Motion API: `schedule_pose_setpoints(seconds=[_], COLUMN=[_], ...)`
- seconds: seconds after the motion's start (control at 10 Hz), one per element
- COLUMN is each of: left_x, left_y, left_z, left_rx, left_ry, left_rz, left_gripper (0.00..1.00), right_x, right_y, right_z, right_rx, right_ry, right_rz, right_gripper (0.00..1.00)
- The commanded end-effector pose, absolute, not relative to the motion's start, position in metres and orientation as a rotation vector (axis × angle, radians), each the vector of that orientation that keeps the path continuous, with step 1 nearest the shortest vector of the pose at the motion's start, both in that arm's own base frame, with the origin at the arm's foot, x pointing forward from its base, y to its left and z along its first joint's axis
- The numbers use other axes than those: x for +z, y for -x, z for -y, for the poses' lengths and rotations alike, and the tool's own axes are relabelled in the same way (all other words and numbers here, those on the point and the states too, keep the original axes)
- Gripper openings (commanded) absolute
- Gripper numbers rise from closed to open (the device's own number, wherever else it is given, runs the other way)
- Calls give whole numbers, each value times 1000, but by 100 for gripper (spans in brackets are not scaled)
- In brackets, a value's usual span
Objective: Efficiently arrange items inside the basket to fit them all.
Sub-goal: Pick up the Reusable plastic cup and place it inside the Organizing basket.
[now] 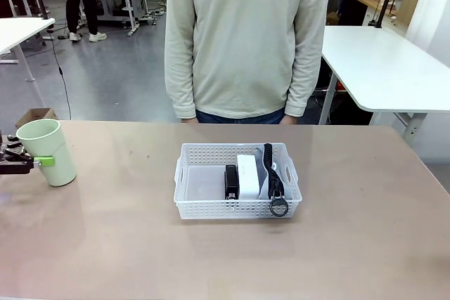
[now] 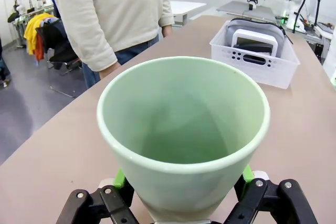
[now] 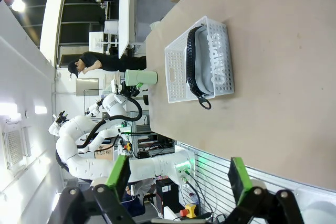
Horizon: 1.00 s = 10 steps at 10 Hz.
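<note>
At the table's far left, a pale green cup (image 1: 46, 151) leans a little, and my left gripper (image 1: 28, 162) is shut on its lower wall. From the left wrist, the cup (image 2: 184, 129) opens upward with a green pad pressed on either side, my left gripper (image 2: 184, 179) at its base. The white basket (image 1: 211, 209) sits mid-table holding a black stapler (image 1: 231, 181), a white boxy device (image 1: 249, 175) and a grey pouch (image 1: 270, 166) with a black strap. My right gripper (image 3: 178, 177) is open, high above the table, far from the basket (image 3: 181, 72).
A person (image 1: 246, 40) stands at the far edge behind the basket, arms hanging. Bare tabletop lies between the cup and the basket, and the basket's left part (image 1: 204, 184) is free. A cardboard box (image 1: 35, 114) sits beyond the table's left corner.
</note>
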State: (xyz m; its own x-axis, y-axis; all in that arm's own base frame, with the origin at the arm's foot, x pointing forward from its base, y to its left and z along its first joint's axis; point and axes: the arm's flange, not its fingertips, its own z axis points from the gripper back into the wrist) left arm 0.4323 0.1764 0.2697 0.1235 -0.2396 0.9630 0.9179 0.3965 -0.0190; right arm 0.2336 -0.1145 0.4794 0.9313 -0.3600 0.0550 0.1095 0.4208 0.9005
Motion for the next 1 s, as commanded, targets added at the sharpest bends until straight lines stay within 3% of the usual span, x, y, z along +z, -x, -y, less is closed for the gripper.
schedule_pose_setpoints(seconds=[0.0, 0.2, 0.3, 0.4, 0.5, 0.6, 0.7, 0.9], left_x=[268, 268, 269, 269, 271, 279, 303, 387], left_y=[-429, -428, -427, -427, -425, -423, -419, -407], left_z=[-174, -175, -175, -176, -177, -178, -181, -170], left_rx=[-971, -971, -971, -972, -966, -958, -942, -929], left_ry=[747, 748, 744, 739, 728, 705, 691, 642], left_rz=[1168, 1169, 1177, 1176, 1184, 1201, 1236, 1299], left_gripper=[0, 0, 28, 28, 0, 28, 0, 0], right_x=[478, 478, 478, 478, 478, 478, 478, 478], right_y=[-233, -233, -233, -233, -233, -233, -233, -233], right_z=[116, 116, 116, 116, 116, 116, 116, 116], right_rx=[-275, -275, -275, -275, -275, -275, -275, -275], right_ry=[-1093, -1093, -1093, -1093, -1093, -1093, -1093, -1093], right_rz=[267, 267, 267, 267, 267, 267, 267, 267], right_gripper=[100, 100, 100, 100, 100, 100, 100, 100])
